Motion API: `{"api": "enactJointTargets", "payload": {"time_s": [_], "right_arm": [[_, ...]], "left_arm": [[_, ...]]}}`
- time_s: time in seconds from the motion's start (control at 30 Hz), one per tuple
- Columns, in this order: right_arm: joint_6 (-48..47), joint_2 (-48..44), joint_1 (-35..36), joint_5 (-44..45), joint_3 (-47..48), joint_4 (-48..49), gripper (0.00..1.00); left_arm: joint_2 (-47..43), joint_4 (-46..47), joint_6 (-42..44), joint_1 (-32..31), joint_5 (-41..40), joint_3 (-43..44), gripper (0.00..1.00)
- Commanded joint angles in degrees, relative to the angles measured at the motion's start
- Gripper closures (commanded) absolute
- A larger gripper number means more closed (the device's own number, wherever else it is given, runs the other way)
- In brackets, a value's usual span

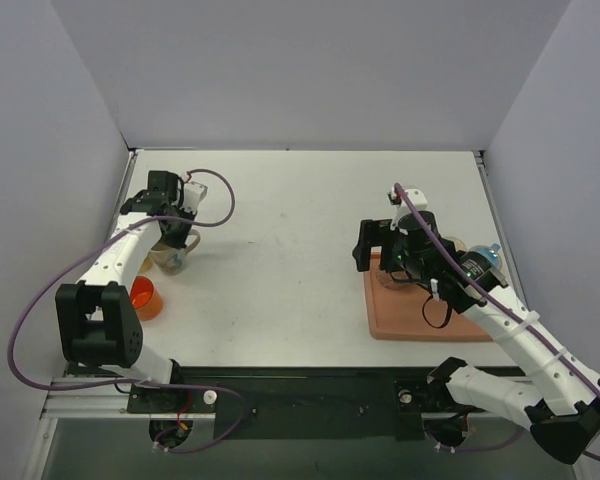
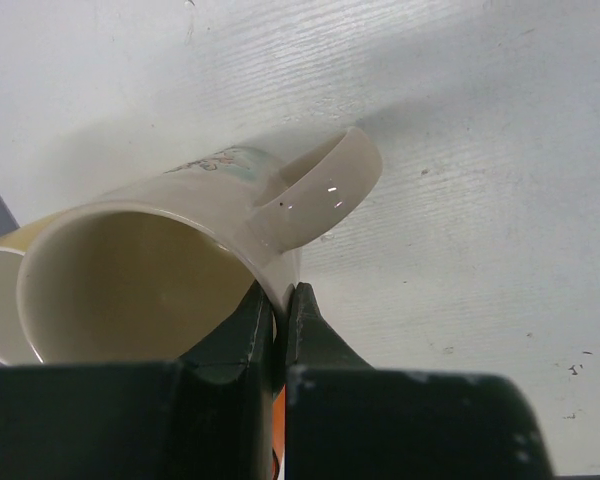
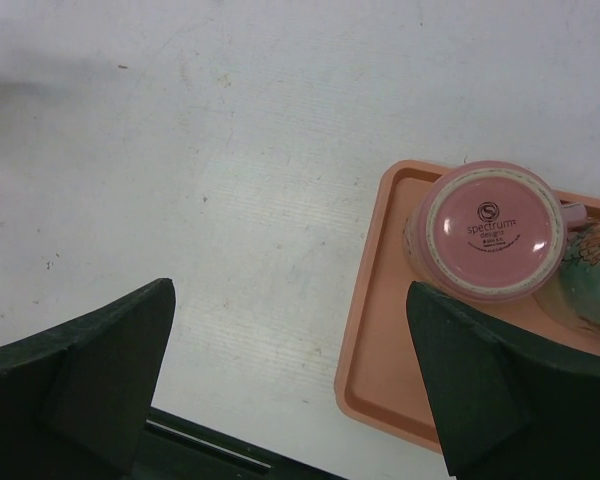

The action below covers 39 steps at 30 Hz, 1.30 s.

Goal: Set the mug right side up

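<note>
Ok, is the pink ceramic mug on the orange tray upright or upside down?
Upside down. The pink ceramic mug shows its stamped base to the right wrist camera, standing on the orange tray.

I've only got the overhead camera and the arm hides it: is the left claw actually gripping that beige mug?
Observer: Yes, the left claw is shut on the beige mug at its rim, beside the handle.
Operator: Which way is its mouth pointing?
Observer: Toward the left wrist camera; the inside looks empty.
Operator: And the pink mug on the right?
Observer: Upside down on the orange tray, a maker's stamp showing on its base.
</note>
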Motion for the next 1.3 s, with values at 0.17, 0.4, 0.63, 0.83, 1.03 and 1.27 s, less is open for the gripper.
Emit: {"api": "enactJointTargets", "payload": {"time_s": [0.17,0.4,0.63,0.83,1.03,1.27], "right_arm": [[7.2,-1.7,-6.2,6.5,-0.7,-4.6,0.04],[18.8,-4.3,-19.7,9.8,-2.0,-11.6,0.08],[27.1,-7.4,-27.8,15.9,-1.7,-17.2,0.1],[34.4,-5.9,-33.3,12.5,-1.9,-17.4,0.13],[47.7,-0.4,-32.8,9.4,-2.9,-11.9,0.17],[53.8,7.2,-30.5,13.6,-3.4,-6.7,0.2]], "left_arm": [[1.1,2.6,-2.7,0.5,6.4,1.6,1.0],[0.1,3.3,-4.2,0.5,8.1,1.9,1.0],[0.2,3.0,-4.7,0.9,9.3,2.1,1.0],[-0.4,2.7,-4.7,1.0,8.1,4.1,0.62],[-2.8,1.3,-3.7,1.0,8.0,9.5,0.42],[-7.2,-0.3,-5.4,0.7,11.7,13.6,0.39]]}}
